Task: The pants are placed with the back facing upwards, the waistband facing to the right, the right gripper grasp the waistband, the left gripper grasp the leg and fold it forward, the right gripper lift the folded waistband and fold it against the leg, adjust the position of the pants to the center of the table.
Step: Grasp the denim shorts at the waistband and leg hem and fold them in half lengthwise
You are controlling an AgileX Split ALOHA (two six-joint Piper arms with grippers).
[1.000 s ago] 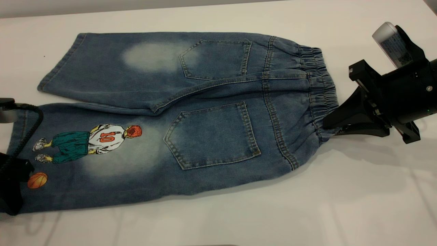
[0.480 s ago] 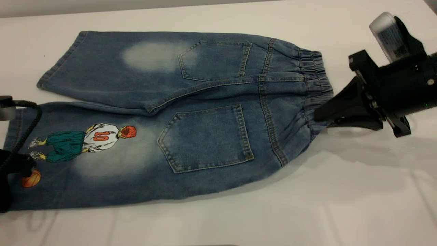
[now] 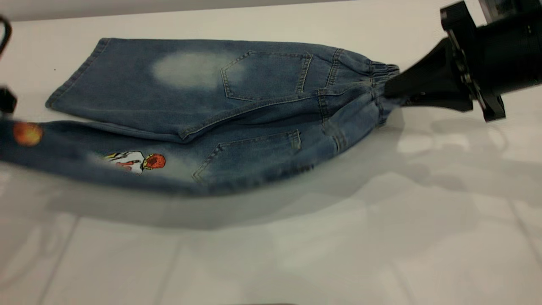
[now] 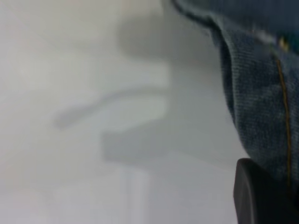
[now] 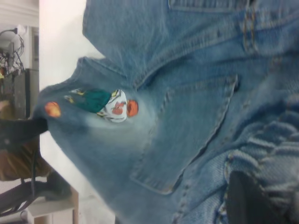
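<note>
The blue denim pants [image 3: 237,89] lie back up on the white table [image 3: 296,254], waistband [image 3: 381,72] to the right. My right gripper [image 3: 391,91] is shut on the waistband's near part and holds it above the table; its dark finger [image 5: 247,200] presses the bunched elastic [image 5: 275,149]. The leg [image 3: 127,165] with the basketball print [image 5: 105,105] hangs raised and tilted, its near edge off the table. At the far left edge my left gripper [image 3: 6,101] is shut on that leg's hem [image 4: 261,107], one black finger [image 4: 261,196] showing. The plain leg [image 3: 139,84] lies flat.
Bare tabletop spreads in front of the pants and to their right under the right arm. The table's far edge [image 3: 169,8] runs close behind the plain leg. Off the table's left end stand cables and racks [image 5: 16,51].
Both grippers have risen and moved toward the far side. The near half of the pants, printed leg and waistband, has come up off the table and tilted toward the plain leg.
</note>
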